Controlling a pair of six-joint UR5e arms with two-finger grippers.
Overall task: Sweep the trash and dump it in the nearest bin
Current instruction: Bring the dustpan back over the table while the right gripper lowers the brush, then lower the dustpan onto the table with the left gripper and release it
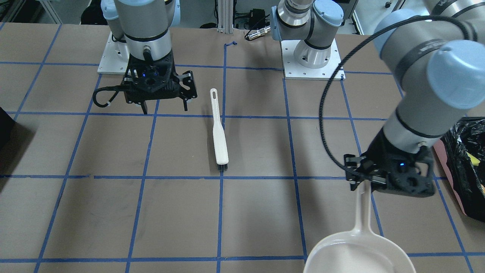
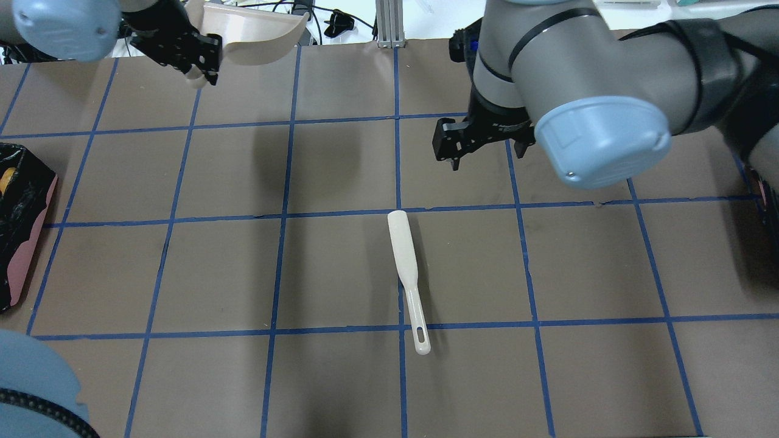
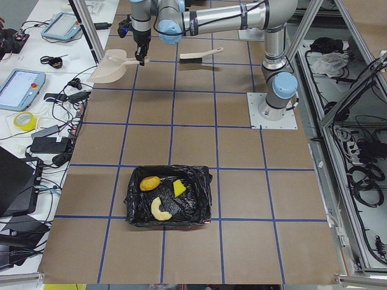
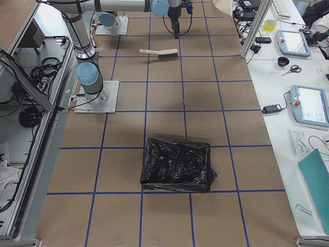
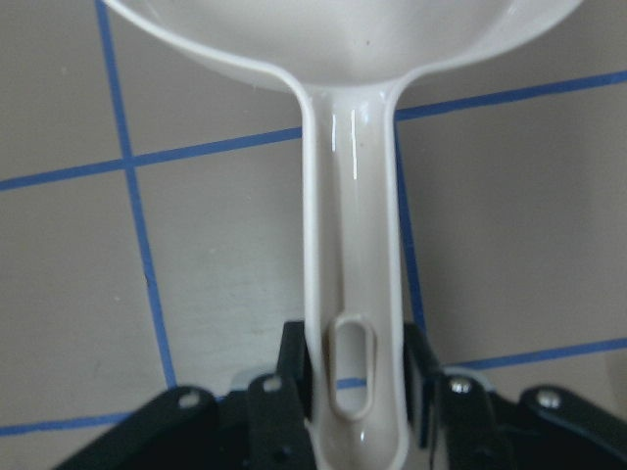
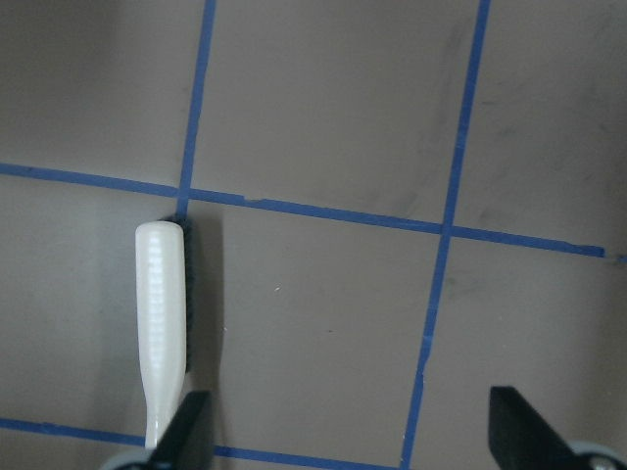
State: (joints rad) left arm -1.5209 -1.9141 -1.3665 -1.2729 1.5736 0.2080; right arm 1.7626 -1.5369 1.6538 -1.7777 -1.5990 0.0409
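At the tabletop's (image 2: 341, 389) left end edge sat the bin (image 3: 199, 204), and the trash lay inside its black bag: the bread roll (image 3: 150, 182), the yellow wedge (image 3: 179, 188) and the croissant (image 3: 159, 209). I judged the dumping done, so the risk was in putting things away. My left claw (image 5: 355, 374) was clenched on the dustpan (image 1: 358, 254) low on its narrow handle, with the scoop hanging above the tabletop near the far left corner. With so much pan ahead of the grip, a quick swing could have twisted it between my fingers. Letting go there would have dropped it onto the tabletop. The scoop looked empty, though its front was out of view. The brush (image 2: 406, 267) lay flat at mid-tabletop. My right claw (image 1: 165, 110) hung released and empty just beside the brush's bristle end, toward the right. A careless descent or sideways pass could have clipped the brush and sent it skidding.
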